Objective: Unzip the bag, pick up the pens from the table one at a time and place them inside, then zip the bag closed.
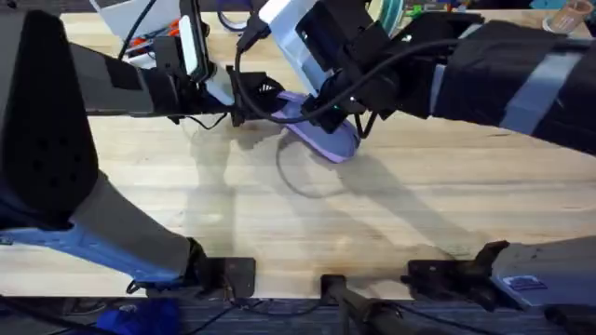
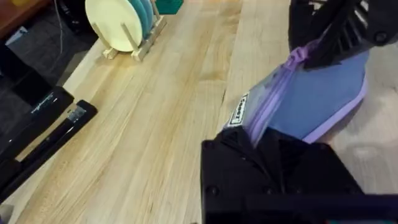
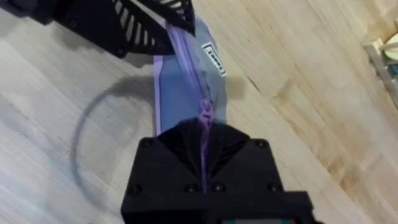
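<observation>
The lavender bag [image 1: 328, 140] hangs tilted just above the table [image 1: 279, 214], held between both grippers. My left gripper [image 2: 261, 142] is shut on one end of the bag [image 2: 317, 99], beside its small white label [image 2: 239, 111]. Partway along the bag, my right gripper [image 3: 204, 132] is shut on the purple zipper pull [image 3: 204, 115]. The zipper line [image 3: 186, 56] between the two grippers looks closed. In the overhead view the left gripper [image 1: 256, 104] and right gripper [image 1: 321, 107] meet over the bag. The pens are out of view.
A wooden dish rack with pale plates [image 2: 121, 25] stands farther along the table. A black bar-shaped object [image 2: 46, 130] lies near the table edge. Clutter with orange parts [image 1: 140, 42] sits at the far left. Bare wood lies in front of the bag.
</observation>
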### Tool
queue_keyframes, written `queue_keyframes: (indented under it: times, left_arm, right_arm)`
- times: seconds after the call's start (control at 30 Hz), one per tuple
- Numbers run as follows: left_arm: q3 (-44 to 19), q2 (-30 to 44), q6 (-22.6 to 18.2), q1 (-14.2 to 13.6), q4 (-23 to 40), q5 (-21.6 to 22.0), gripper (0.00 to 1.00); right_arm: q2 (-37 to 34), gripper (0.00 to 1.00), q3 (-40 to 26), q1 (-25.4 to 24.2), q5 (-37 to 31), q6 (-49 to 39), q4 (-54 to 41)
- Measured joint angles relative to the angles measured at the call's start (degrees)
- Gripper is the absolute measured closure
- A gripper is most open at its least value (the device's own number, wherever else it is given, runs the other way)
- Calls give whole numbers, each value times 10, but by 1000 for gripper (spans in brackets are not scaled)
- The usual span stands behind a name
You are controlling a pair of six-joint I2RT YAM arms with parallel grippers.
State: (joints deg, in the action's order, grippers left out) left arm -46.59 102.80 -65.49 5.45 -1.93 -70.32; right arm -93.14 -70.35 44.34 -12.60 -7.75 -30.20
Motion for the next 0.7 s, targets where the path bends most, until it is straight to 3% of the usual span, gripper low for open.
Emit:
queue_keyframes:
  times: [0.7]
  left_arm:
    - [0, 0, 0, 0, -2, -9, 958]
  right_arm:
    - [37, 971, 0, 1, -4, 0, -6]
